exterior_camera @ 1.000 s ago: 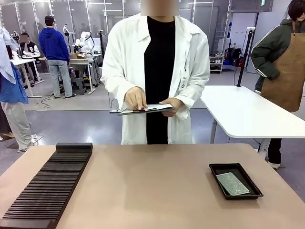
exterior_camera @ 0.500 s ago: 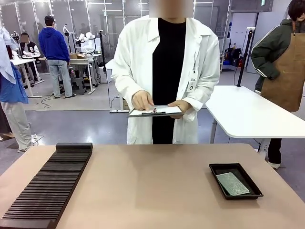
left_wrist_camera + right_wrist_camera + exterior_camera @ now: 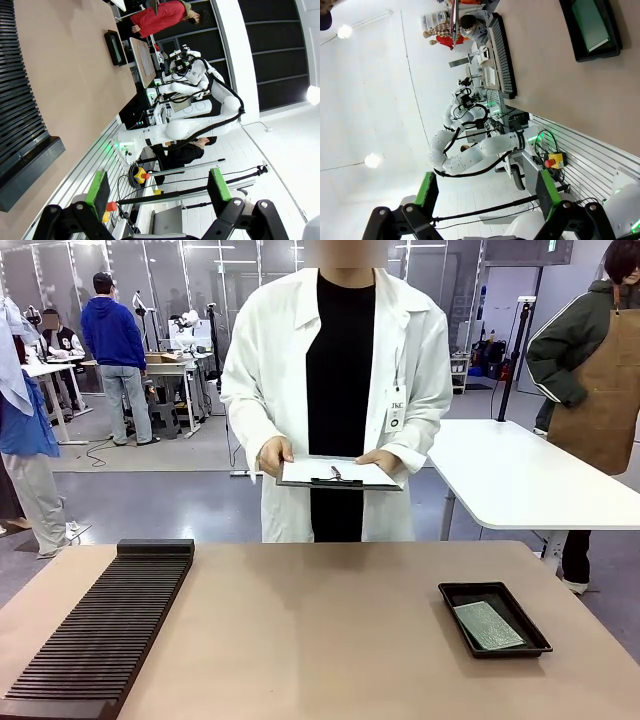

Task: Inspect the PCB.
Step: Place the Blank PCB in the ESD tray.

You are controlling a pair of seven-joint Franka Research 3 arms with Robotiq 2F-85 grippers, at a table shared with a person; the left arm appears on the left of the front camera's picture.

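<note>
The PCB lay flat in the tray, ready for looking at. Both grippers were wide open, holding nothing.

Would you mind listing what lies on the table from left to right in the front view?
Black slotted rack → bare tabletop → black tray holding the PCB.
</note>
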